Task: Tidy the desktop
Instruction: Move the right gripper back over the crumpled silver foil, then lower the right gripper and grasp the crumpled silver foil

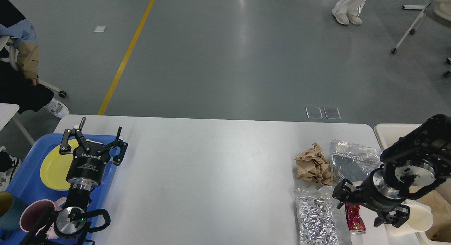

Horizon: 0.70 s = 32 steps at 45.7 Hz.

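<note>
The white desktop [211,167] carries litter at its right end: a crumpled brown paper ball [312,164], a clear-wrapped foil tray [352,160], a silver foil bag [317,217], a crushed red can [354,222] and a tipped white paper cup [419,218]. My right gripper [364,209] is low over the red can, jaws open and spread to either side of it, hiding the can's top half. My left gripper [101,130] stands open and holds nothing, above the yellow plate [53,167] in the blue tray [21,178].
A beige bin [391,132] with brown paper inside stands off the table's right edge. A pink mug [33,215] and a teal cup [5,209] sit in the blue tray's near end. A seated person is at the far left, and another walks at the back.
</note>
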Each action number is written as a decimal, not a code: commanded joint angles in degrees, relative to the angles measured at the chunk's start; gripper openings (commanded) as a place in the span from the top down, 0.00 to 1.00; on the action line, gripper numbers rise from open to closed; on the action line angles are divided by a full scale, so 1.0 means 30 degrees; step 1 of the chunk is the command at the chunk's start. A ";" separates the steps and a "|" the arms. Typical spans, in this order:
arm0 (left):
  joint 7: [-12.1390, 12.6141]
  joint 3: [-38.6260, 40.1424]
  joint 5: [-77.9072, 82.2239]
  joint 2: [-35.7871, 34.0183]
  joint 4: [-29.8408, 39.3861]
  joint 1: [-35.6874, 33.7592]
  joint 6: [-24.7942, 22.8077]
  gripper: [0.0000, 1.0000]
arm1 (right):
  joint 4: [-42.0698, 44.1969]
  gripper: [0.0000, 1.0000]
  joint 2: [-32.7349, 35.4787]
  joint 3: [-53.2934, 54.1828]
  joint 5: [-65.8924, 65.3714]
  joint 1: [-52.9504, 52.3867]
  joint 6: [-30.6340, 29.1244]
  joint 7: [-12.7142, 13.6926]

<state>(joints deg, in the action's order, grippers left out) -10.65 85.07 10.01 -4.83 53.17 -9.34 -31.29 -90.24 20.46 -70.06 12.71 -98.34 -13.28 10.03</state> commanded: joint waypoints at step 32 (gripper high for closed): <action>0.0004 -0.0027 0.0004 0.0000 0.0002 -0.0021 0.0000 0.04 | 0.2335 0.08 -0.6175 0.3491 -0.0898 0.1488 0.1731 0.0027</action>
<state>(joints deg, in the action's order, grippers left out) -10.65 84.98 10.01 -4.83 53.17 -9.39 -31.29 -85.14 2.60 -59.92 11.38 -96.10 -8.21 10.11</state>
